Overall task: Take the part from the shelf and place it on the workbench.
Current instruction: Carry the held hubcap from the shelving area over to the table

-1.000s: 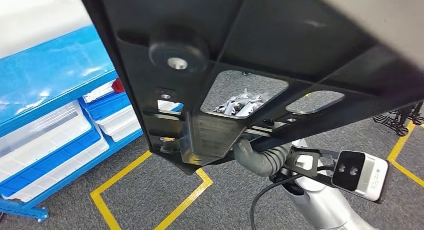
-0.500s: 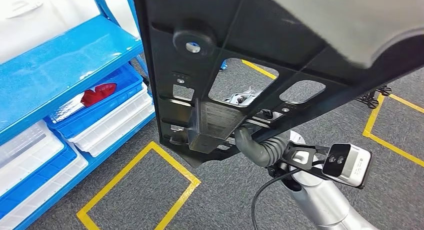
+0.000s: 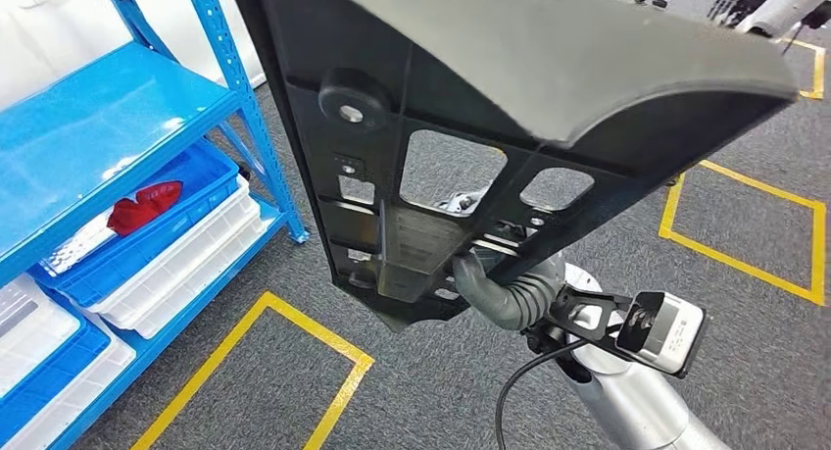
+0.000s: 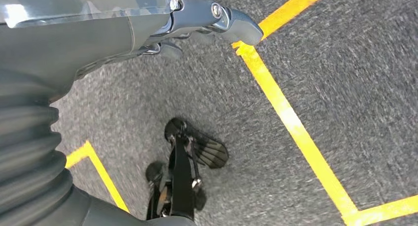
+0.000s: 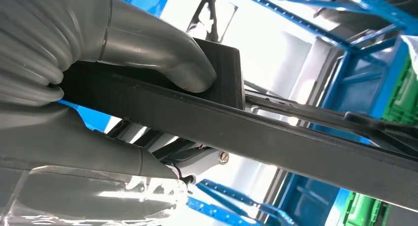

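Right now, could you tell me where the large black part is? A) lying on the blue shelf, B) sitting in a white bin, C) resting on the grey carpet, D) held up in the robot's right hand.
D: the right hand grips the edge of the black part, its thumb pressed on the part, which is raised above the carpet and clear of the blue shelf.

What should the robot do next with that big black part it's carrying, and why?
Probably keep turning away from the blue shelf toward the workbench with the grip unchanged. The right hand grips the black part at its lower edge, thumb pressed on it, and the part is raised over grey carpet with yellow floor lines, with no workbench yet in sight.
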Controlling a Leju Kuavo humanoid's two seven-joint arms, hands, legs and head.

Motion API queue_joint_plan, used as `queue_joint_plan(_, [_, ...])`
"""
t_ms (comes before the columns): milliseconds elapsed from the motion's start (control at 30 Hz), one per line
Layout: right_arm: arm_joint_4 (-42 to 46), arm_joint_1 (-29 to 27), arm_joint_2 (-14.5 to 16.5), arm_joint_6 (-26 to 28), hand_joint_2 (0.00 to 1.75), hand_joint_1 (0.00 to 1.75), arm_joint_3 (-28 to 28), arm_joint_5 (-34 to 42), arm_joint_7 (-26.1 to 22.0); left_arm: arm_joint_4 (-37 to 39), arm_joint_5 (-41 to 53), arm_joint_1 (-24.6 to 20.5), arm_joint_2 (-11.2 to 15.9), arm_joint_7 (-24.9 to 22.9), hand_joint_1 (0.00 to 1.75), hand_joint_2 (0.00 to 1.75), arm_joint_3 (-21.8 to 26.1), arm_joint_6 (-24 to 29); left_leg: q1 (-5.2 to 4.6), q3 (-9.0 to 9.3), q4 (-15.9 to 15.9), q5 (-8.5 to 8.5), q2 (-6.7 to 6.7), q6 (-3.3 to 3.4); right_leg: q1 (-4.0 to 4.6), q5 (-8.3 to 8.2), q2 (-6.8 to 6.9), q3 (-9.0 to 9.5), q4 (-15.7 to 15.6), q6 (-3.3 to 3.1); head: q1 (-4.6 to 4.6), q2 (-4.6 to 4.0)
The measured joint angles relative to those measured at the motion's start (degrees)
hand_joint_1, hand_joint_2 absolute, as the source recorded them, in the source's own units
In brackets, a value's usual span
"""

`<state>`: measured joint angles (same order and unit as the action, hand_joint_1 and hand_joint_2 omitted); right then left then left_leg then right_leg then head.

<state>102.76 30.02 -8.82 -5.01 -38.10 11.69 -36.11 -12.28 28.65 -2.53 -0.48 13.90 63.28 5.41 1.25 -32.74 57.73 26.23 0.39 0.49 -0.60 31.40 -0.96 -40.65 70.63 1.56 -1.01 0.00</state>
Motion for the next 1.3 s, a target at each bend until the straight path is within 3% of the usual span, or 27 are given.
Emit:
queue_joint_plan(33, [0.0,-0.1,0.0,0.0,1.75,1.75,-0.1,0.0,0.0,0.0,0.1,0.0,0.0,0.0,0.00,1.75,0.0,-0.1,-0.09,-0.01,0.0,0.04,0.65,0.06,-0.08,0.99,0.24,-1.54,3.1,0.08,0.00,0.00])
queue_joint_plan(67, [-0.1,-0.2,-0.1,-0.1,1.75,1.75,-0.2,0.0,0.0,0.0,0.1,0.0,-0.1,0.0,0.00,1.75,0.0,-0.1,-0.16,0.00,0.0,0.08,1.30,0.08,-0.13,0.98,0.37,-2.18,4.3,0.09,0.00,0.00])
queue_joint_plan(100, [-0.2,-0.2,-0.1,-0.1,1.75,1.75,-0.2,0.0,0.0,0.0,0.2,0.0,-0.2,-0.1,0.00,1.75,0.1,-0.1,-0.22,0.04,0.0,0.11,1.89,0.05,-0.14,-0.04,0.52,-1.65,3.3,0.00,-0.01,0.00])
queue_joint_plan(167, [-0.3,-0.1,-0.2,-0.2,1.75,1.75,-0.3,0.0,-0.1,0.0,0.3,-0.1,-0.5,-0.5,0.00,1.75,0.1,0.0,-0.30,0.24,0.0,0.22,2.89,-0.10,0.08,-3.68,1.89,2.41,-4.3,-0.55,-0.02,0.00])
queue_joint_plan(233, [-0.3,0.3,-0.2,-0.2,1.75,1.75,-0.4,0.1,-0.2,0.0,0.6,-0.2,-0.8,-1.2,0.00,1.75,0.2,0.5,-0.54,0.39,0.1,0.41,3.69,-0.53,0.74,-5.65,3.86,5.86,-11.0,-1.35,0.00,-0.01])
queue_joint_plan(267, [-0.4,0.5,-0.2,-0.1,1.75,1.75,-0.4,0.1,-0.3,0.0,0.8,-0.2,-0.9,-1.6,0.00,1.75,0.3,0.8,-0.62,0.47,0.0,0.48,4.12,-0.82,1.05,-5.76,4.32,6.43,-12.3,-1.71,0.00,-0.01])
queue_joint_plan(333, [-0.5,0.6,-0.3,-0.1,1.75,1.75,-0.4,0.3,-0.4,0.0,1.2,-0.2,-1.0,-2.4,0.00,1.75,0.4,1.2,-0.71,0.73,-0.2,0.56,5.11,-1.44,1.20,-5.90,3.36,6.46,-12.9,-2.32,0.03,-0.01])
queue_joint_plan(367, [-0.5,0.6,-0.3,-0.1,1.75,1.75,-0.4,0.4,-0.5,0.0,1.4,-0.3,-1.1,-2.6,0.00,1.75,0.4,1.4,-0.64,0.81,-0.1,0.84,4.94,-1.71,1.08,-6.12,2.84,6.65,-13.3,-2.62,0.04,-0.01])
queue_joint_plan(433, [-0.7,0.6,-0.3,0.0,1.75,1.75,-0.5,0.5,-0.8,0.0,1.6,-0.3,-1.2,-2.9,0.00,1.75,0.4,1.5,-0.51,-0.38,3.1,3.06,3.01,-2.05,0.74,-6.59,1.87,7.10,-14.0,-3.24,0.13,-0.01])
queue_joint_plan(500, [-0.9,0.3,-0.2,0.0,1.75,1.75,-0.6,0.5,-1.2,0.0,1.4,-0.2,-1.3,-2.9,0.00,1.75,0.7,1.7,-0.39,-3.79,10.6,6.79,0.77,-2.18,0.72,-6.68,0.80,7.18,-14.1,-3.54,0.30,-0.01])
queue_joint_plan(567, [-1.2,-0.2,-0.2,-0.1,1.75,1.75,-0.7,0.4,-1.5,0.0,1.1,0.1,-1.3,-2.8,0.00,1.75,0.9,2.0,-0.39,-6.61,16.1,8.27,0.18,-2.25,0.80,-6.64,-0.55,7.16,-14.0,-3.59,0.41,-0.01])
queue_joint_plan(600, [-1.3,-0.5,-0.2,-0.1,1.75,1.75,-0.7,0.4,-1.6,0.0,1.0,0.1,-1.3,-2.8,0.00,1.75,1.0,2.0,-0.38,-6.66,15.9,7.35,0.11,-2.24,0.80,-6.59,-1.25,7.16,-13.9,-3.56,0.41,0.00])
queue_joint_plan(633, [-1.4,-0.6,-0.2,-0.2,1.75,1.75,-0.7,0.3,-1.7,0.0,0.9,0.2,-1.3,-2.7,0.00,1.75,1.1,2.1,-0.34,-5.57,13.2,5.40,-0.08,-2.19,0.78,-6.50,-1.97,7.18,-13.7,-3.47,0.42,-0.01])
queue_joint_plan(667, [-1.4,-0.6,-0.2,-0.2,1.75,1.75,-0.7,0.3,-1.8,0.0,0.8,0.2,-1.3,-2.5,0.00,1.75,1.1,2.1,-0.24,-3.80,9.1,3.12,-0.88,-2.13,0.72,-6.36,-2.65,7.17,-13.4,-3.31,0.42,-0.01])
queue_joint_plan(733, [-1.5,-0.6,-0.2,-0.3,1.75,1.75,-0.7,0.3,-2.0,0.0,0.7,0.1,-1.3,-2.3,0.00,1.75,1.2,2.1,0.02,-0.81,2.3,0.49,-3.48,-1.99,0.72,-6.13,-3.93,6.78,-12.8,-2.82,0.41,-0.02])
queue_joint_plan(767, [-1.5,-0.6,-0.2,-0.3,1.75,1.75,-0.7,0.3,-2.0,0.0,0.8,0.1,-1.3,-2.3,0.00,1.75,1.2,2.0,0.05,-0.21,0.9,0.29,-4.43,-1.84,0.64,-6.13,-4.51,6.46,-12.6,-2.49,0.41,-0.02])
queue_joint_plan(833, [-1.6,-0.7,-0.2,-0.3,1.75,1.75,-0.6,0.2,-2.1,0.0,0.9,0.1,-1.3,-2.1,0.00,1.75,1.2,1.9,-0.07,-0.08,0.5,0.38,-4.08,-1.34,0.40,-6.36,-5.67,5.93,-12.6,-1.75,0.41,-0.01])
queue_joint_plan(867, [-1.6,-0.8,-0.2,-0.3,1.75,1.75,-0.5,0.2,-2.1,0.0,1.1,0.1,-1.3,-2.0,0.00,1.75,1.2,1.7,-0.10,0.02,0.2,0.23,-3.45,-0.96,0.33,-6.28,-5.51,5.79,-12.4,-1.41,0.41,-0.02])
queue_joint_plan(933, [-1.8,-0.8,-0.3,-0.3,1.75,1.75,-0.2,0.2,-2.2,0.0,1.4,0.0,-1.3,-1.9,0.00,1.75,1.2,1.5,-0.05,0.30,-0.3,-0.02,-2.16,-0.21,0.39,-4.63,-3.18,4.50,-9.7,-0.83,0.17,-0.01])
queue_joint_plan(1000, [-2.0,-0.9,-0.3,-0.4,1.75,1.75,0.0,0.3,-2.3,0.0,1.6,0.0,-1.3,-1.9,0.00,1.75,1.2,1.4,-0.23,0.44,-0.4,0.04,-0.80,0.25,0.31,-1.08,-0.36,0.95,-2.5,-0.37,-0.07,-0.01])
queue_joint_plan(1033, [-2.1,-1.0,-0.3,-0.5,1.75,1.75,0.1,0.4,-2.3,0.0,1.7,0.1,-1.3,-1.9,0.00,1.75,1.2,1.4,-0.35,0.44,-0.4,0.11,-0.11,0.34,0.16,0.37,0.14,-1.02,1.4,-0.21,-0.09,-0.01])
queue_joint_plan(1067, [-2.2,-1.1,-0.4,-0.6,1.75,1.75,0.1,0.4,-2.3,0.0,1.8,0.1,-1.3,-1.9,0.00,1.75,1.2,1.4,-0.44,0.47,-0.4,0.18,0.59,0.38,0.03,0.94,0.37,-2.32,3.8,-0.12,-0.09,-0.01])
queue_joint_plan(1100, [-2.4,-1.2,-0.4,-0.8,1.75,1.75,0.2,0.5,-2.3,0.0,1.9,0.1,-1.3,-2.0,0.00,1.75,1.2,1.4,-0.51,0.52,-0.4,0.26,1.23,0.38,-0.05,0.41,0.50,-2.48,4.0,-0.14,-0.09,-0.01])
queue_joint_plan(1133, [-2.5,-1.2,-0.5,-1.0,1.75,1.75,0.3,0.6,-2.3,0.0,2.0,0.1,-1.3,-2.0,0.00,1.75,1.2,1.4,-0.58,0.63,-0.4,0.36,1.82,0.33,-0.06,-1.11,0.72,-1.37,1.8,-0.26,-0.09,-0.01])
queue_joint_plan(1200, [-2.5,-1.2,-0.5,-1.3,1.75,1.75,0.6,0.9,-2.3,0.0,2.3,0.0,-1.3,-2.1,0.00,1.75,1.2,1.4,-0.74,1.00,-0.4,0.65,2.83,0.09,0.38,-4.67,2.41,3.11,-6.7,-0.90,-0.08,-0.01])
queue_joint_plan(1233, [-2.5,-1.2,-0.5,-1.3,1.75,1.75,0.8,0.9,-2.3,0.0,2.4,0.0,-1.3,-2.2,0.00,1.75,1.2,1.4,-0.84,1.14,-0.4,0.81,3.21,-0.14,0.73,-5.74,3.29,4.92,-10.2,-1.31,-0.08,-0.01])
queue_joint_plan(1300, [-2.5,-1.1,-0.5,-1.3,1.75,1.75,1.0,0.9,-2.3,0.0,2.4,0.0,-1.3,-2.3,0.00,1.75,1.2,1.3,-0.96,1.36,-0.4,1.09,4.00,-0.70,1.36,-6.01,4.00,6.18,-12.8,-1.93,-0.06,-0.01])
